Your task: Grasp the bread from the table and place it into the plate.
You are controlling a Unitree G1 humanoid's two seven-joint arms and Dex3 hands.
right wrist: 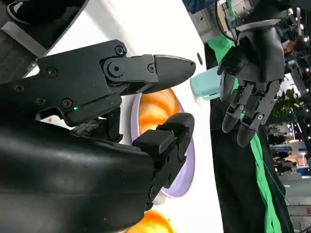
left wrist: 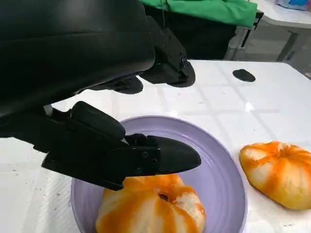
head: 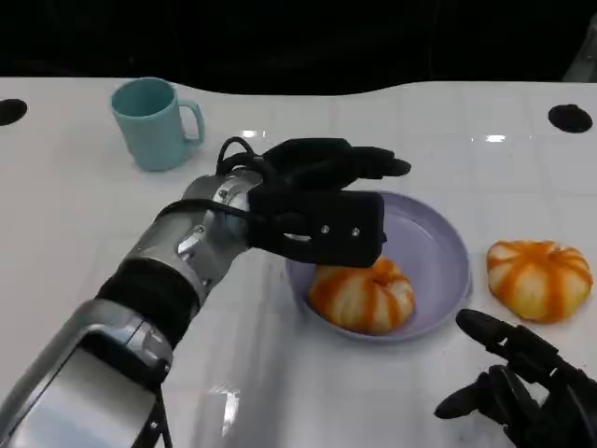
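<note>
One bread bun [head: 362,297] lies in the lilac plate [head: 438,245], just below the left hand [head: 322,201], whose fingers [left wrist: 160,155] are spread above it and hold nothing. A second bread bun [head: 539,278] sits on the white tabletop [head: 84,215] beside the plate, just beyond the fingers [head: 508,338] of the right hand [head: 522,387], which rests low at the near edge with fingers apart and, as far as the partial view shows, empty. A teal mug [head: 152,121] stands well apart behind the left hand.
</note>
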